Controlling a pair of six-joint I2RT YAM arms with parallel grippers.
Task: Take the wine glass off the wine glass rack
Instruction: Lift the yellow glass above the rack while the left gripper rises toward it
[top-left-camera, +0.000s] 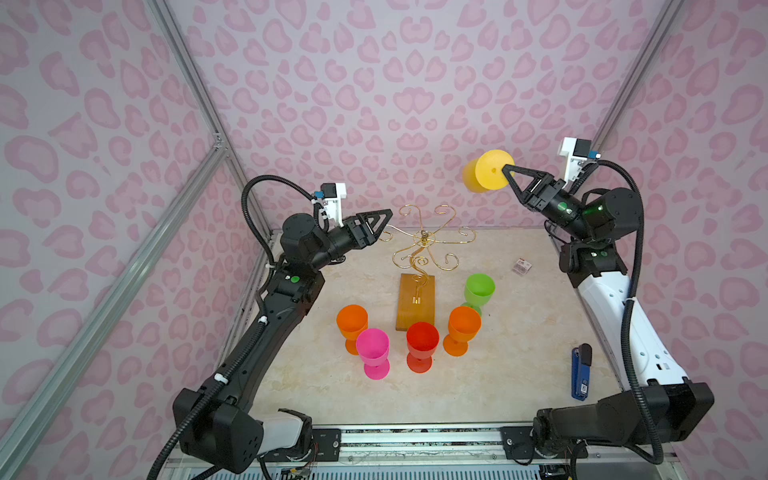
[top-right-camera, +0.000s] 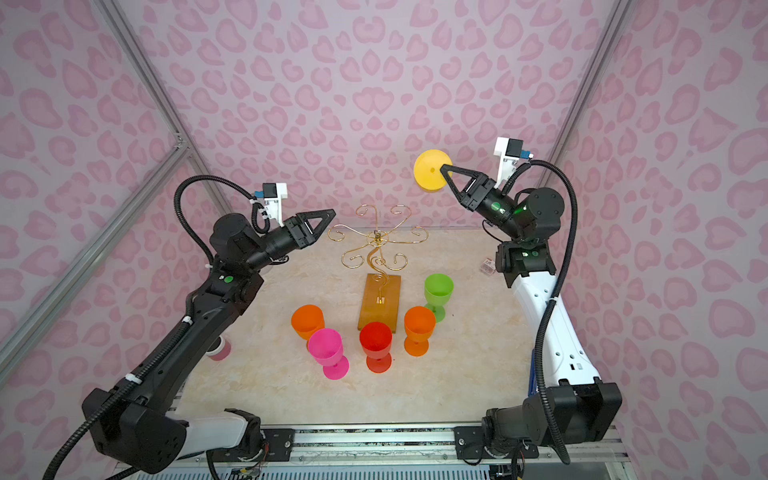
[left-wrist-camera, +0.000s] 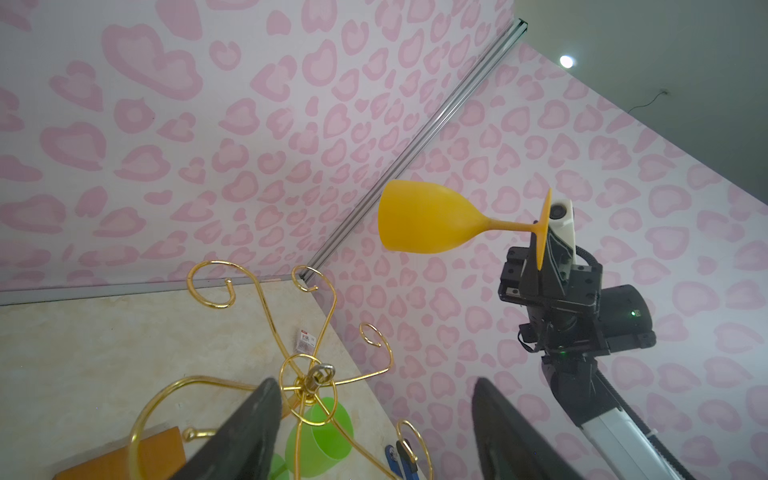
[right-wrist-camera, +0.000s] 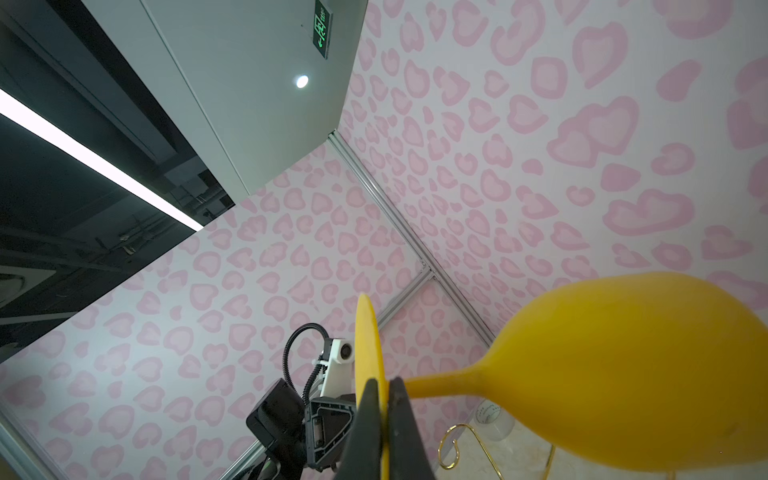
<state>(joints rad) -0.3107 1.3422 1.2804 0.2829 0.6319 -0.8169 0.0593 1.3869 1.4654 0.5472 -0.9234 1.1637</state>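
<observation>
Yellow wine glass (top-left-camera: 488, 172), off the wine glass rack (top-left-camera: 415, 303).
Foot is pinched by right gripper (top-left-camera: 507, 169), high at far right; left gripper (top-left-camera: 387, 214) is spread wide, empty, beside rack.

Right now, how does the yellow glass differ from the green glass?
The yellow glass is in the air, tipped on its side; the green glass stands upright on the table. The right gripper pinches the yellow glass by its foot; no gripper holds the green glass. Both are stemmed goblets of the same shape, and neither hangs on the rack.
</observation>
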